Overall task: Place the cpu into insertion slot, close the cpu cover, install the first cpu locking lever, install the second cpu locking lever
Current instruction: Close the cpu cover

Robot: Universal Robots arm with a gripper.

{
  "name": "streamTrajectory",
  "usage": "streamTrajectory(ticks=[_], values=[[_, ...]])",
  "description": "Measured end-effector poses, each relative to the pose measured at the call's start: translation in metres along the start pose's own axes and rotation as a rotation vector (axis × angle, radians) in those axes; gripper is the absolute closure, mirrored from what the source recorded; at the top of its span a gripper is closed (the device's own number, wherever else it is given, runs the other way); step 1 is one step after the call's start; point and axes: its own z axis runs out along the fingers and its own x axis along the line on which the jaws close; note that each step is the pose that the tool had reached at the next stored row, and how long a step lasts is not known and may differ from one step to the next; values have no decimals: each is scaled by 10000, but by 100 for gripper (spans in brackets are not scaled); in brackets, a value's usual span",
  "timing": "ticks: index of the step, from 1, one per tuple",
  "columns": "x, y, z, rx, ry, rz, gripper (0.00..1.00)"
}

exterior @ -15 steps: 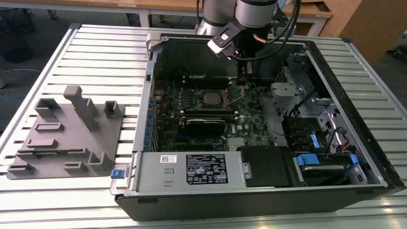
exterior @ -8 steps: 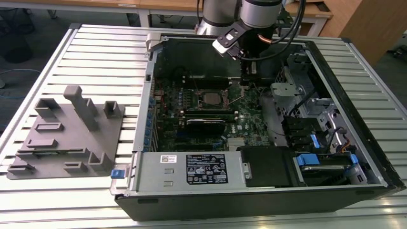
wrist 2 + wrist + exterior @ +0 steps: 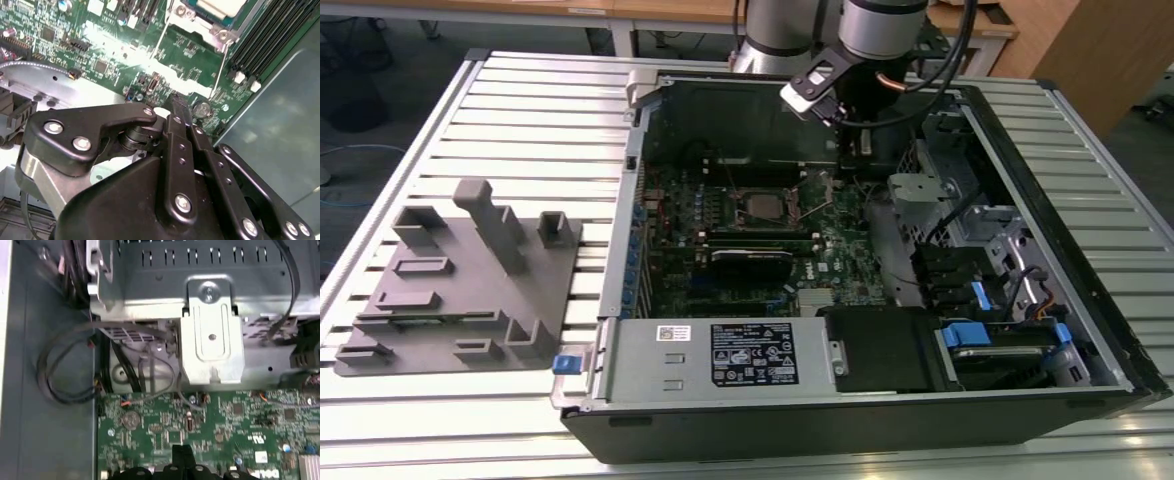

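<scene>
Seemingly the cpu (image 3: 759, 206) sat in the insertion slot (image 3: 732, 213) beneath the closed cpu cover (image 3: 200, 25), yet both locking levers (image 3: 221, 65) looked unlatched; the gripper (image 3: 176, 101) hung beside them, jaws pressed together, empty.

My arm (image 3: 881, 25) is silver-grey with a black cable (image 3: 965, 50) alongside; the gripper (image 3: 177, 106) is all black links (image 3: 172, 165) and shiny screws (image 3: 183, 202).

Exterior view: set high and back, looking steeply down on the whole open computer case (image 3: 854, 428) on the slatted counter (image 3: 520, 100). Both wrist views: close in, inside the case, looking past the pincer (image 3: 176, 102) onto the green circuit board (image 3: 190, 55). The second faces the memory slots (image 3: 265, 40), the first a metal bracket (image 3: 212, 335). All three views share the board.
</scene>
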Motion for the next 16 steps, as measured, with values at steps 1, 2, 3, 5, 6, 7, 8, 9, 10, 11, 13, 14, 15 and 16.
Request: streamTrajectory(ticks=[1, 2, 3, 5, 6, 7, 8, 9, 10, 11, 13, 14, 15, 16], values=[[1, 18, 1, 1, 0, 3, 90], [2, 34, 2, 1, -1, 6, 90], [3, 46, 3, 1, -1, 7, 90], [3, 55, 4, 1, -2, 9, 90], [3, 55, 4, 1, -2, 11, 90], [3, 55, 4, 1, -1, 11, 90], [3, 55, 4, 1, -1, 11, 90], [3, 56, 4, 1, -1, 10, 90], [3, 56, 4, 21, -3, 8, 90], [3, 57, 5, 103, -5, 6, 90], [3, 58, 5, 242, -16, 3, 90], [3, 58, 5, 244, -14, 3, 90], [3, 58, 5, 246, -15, 4, 90], [3, 58, 5, 247, -15, 4, 90]])
